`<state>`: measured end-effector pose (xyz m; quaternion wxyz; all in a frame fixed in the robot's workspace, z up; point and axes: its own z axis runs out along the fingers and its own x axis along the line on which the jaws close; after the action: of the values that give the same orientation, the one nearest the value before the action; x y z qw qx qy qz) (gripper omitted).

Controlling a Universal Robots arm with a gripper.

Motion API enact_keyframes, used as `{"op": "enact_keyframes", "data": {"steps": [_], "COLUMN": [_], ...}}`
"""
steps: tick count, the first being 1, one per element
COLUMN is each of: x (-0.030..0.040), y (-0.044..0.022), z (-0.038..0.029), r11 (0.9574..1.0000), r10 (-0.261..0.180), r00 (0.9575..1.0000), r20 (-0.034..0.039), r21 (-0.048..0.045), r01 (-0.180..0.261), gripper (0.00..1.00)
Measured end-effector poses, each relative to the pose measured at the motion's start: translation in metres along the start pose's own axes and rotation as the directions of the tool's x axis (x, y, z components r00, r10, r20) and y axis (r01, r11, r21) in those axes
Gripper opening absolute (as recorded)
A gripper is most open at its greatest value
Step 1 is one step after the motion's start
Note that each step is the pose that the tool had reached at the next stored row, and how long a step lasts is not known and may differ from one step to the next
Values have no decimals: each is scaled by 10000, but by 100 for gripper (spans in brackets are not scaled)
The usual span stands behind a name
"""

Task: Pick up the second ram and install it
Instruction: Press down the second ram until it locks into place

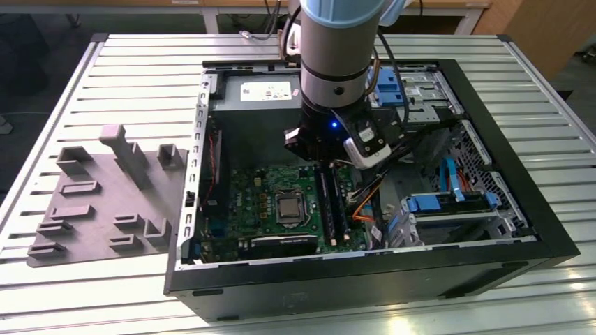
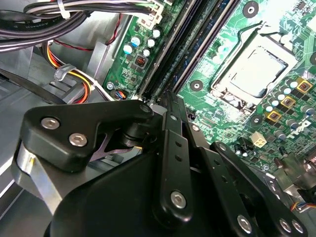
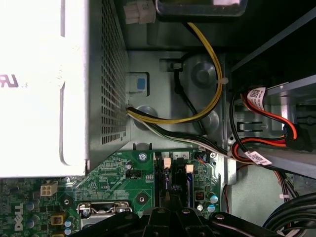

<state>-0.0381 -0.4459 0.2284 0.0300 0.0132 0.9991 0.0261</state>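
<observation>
Gripper pressing at the memory slots, inside the case.

I'm judging the second ram, a long narrow dark memory stick (image 1: 328, 202), to be standing on edge among the long black motherboard slots (image 2: 190, 47), though I'm not telling stick from slot with certainty. Right above it I'm holding the black linkage gripper (image 2: 168, 98), its fingertips drawn fully together and gripping nothing I'm seeing, probably so they bear down as one narrow point. The light grey plastic tray (image 1: 93, 234) is lying well apart, outside the open black computer case (image 1: 373, 279).
</observation>
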Motion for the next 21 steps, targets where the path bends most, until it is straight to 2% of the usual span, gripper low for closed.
{"op": "enact_keyframes", "data": {"steps": [21], "x": [-9], "y": [-2], "z": [46], "r11": [10000], "r10": [1], "r00": [10000], "r20": [0], "r21": [1], "r01": [-1], "gripper": [11]}}
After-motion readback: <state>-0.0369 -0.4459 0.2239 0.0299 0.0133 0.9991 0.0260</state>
